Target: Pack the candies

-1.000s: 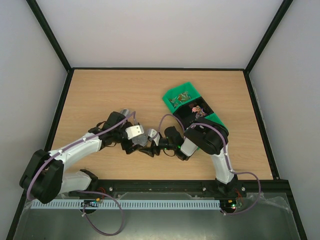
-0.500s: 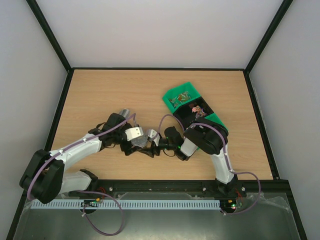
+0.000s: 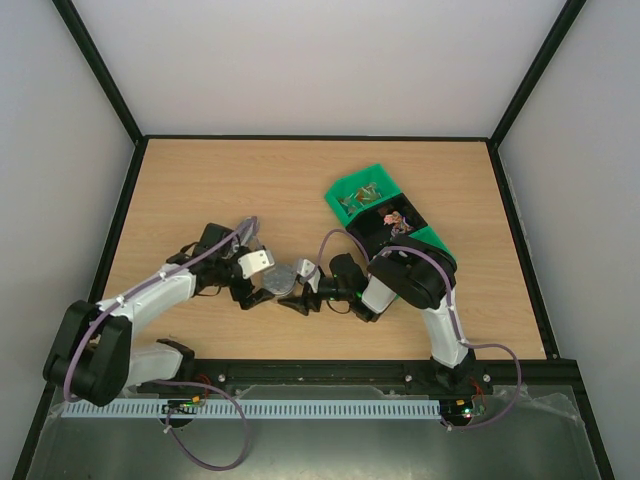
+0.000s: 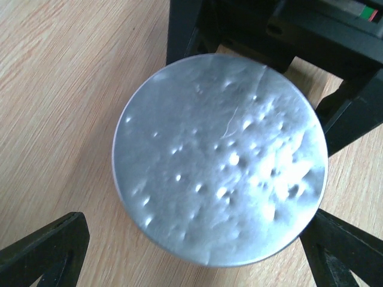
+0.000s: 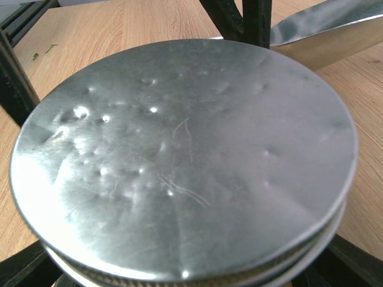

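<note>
left hand (image 3: 265, 282) farther left, candies (image 3: 397, 218) well right

Robot laboratory test cell. Plain white panels (image 3: 320, 60) on black frame struts (image 3: 100, 70) enclose the tabletop (image 3: 250, 180). A cable duct (image 3: 250, 409) runs along its near edge.

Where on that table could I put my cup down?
The far-left table is bare, from its left edge to the green bins, and so is the strip behind the bins. The near middle is crowded: the left arm and right arm meet at the jar.
</note>
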Controlling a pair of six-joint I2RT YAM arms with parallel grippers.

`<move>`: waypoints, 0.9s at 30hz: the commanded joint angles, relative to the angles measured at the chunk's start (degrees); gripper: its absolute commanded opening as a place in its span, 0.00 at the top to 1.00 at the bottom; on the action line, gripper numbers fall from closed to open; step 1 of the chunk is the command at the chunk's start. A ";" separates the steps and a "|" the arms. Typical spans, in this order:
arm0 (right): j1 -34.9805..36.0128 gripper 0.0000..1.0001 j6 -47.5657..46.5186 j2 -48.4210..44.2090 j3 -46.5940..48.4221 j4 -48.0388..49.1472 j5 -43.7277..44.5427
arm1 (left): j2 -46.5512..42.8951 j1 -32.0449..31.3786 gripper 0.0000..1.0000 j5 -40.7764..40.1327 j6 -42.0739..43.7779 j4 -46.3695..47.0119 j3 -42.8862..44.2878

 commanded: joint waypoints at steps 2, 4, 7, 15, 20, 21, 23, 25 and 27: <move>0.42 0.54 -0.74 0.67 -1.41 -0.39 -2.31 | 1.79 4.54 0.01 3.81 2.55 -0.83 2.02; 0.48 0.54 -0.01 0.58 -1.41 -0.40 -1.91 | 2.10 5.83 0.03 5.08 3.75 -2.13 2.34; 0.41 0.54 2.08 0.58 -1.04 -0.47 -0.06 | 0.52 5.33 0.05 5.20 4.88 -5.10 2.66; 0.42 0.53 9.13 0.75 0.22 -0.26 9.14 | -6.63 -3.21 0.00 -2.16 -8.71 3.01 -1.39; 0.48 0.53 10.13 0.92 0.10 0.01 12.27 | -4.91 -6.63 0.00 -7.36 -14.63 10.03 -2.50; 0.46 0.53 10.11 0.95 0.12 -0.07 12.69 | -4.56 -7.00 0.00 -8.35 -14.58 10.70 -2.68; 0.42 0.53 10.07 1.06 0.04 -0.12 13.45 | -3.45 -7.36 0.00 -9.66 -14.66 11.60 -2.69; 0.47 0.53 10.22 1.18 0.18 -0.10 13.80 | -2.51 -7.44 0.01 -10.08 -15.06 12.38 -2.56; 0.49 0.53 10.16 1.17 0.17 -0.14 13.88 | -1.90 -7.63 0.00 -10.93 -15.39 13.46 -2.58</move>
